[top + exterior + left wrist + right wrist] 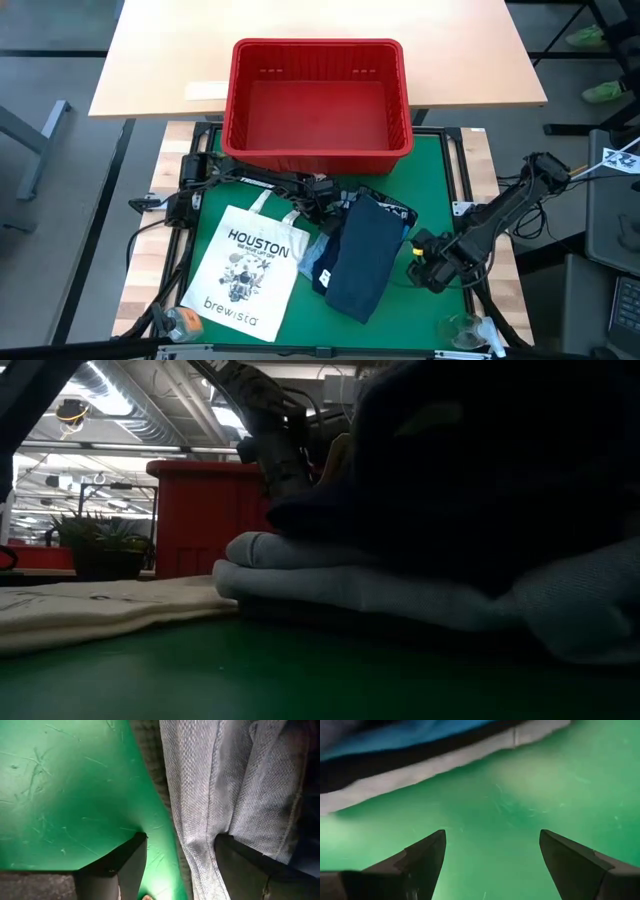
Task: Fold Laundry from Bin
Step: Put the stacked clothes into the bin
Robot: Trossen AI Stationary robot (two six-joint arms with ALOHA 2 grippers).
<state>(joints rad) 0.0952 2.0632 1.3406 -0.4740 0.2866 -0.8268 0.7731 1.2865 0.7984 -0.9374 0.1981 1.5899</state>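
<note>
A pile of laundry lies in the middle of the green mat. A dark navy garment is on top, a light blue denim shirt sticks out beneath it, and a bright blue edge shows on the far right. The red bin stands beyond the pile with nothing showing inside it. My left gripper is open and low at the pile's far left side, one finger over the mat and one over the denim. My right gripper is open above bare mat, just right of the pile. My left gripper comes down slanting from above onto the denim shirt's edge, which runs between its open fingers. I cannot tell whether either finger touches the cloth.
A white printed tote bag lies flat on the mat left of the pile. A light wooden table stands behind the bin. Small objects sit at the near edge. Free mat lies between the pile and my right arm.
</note>
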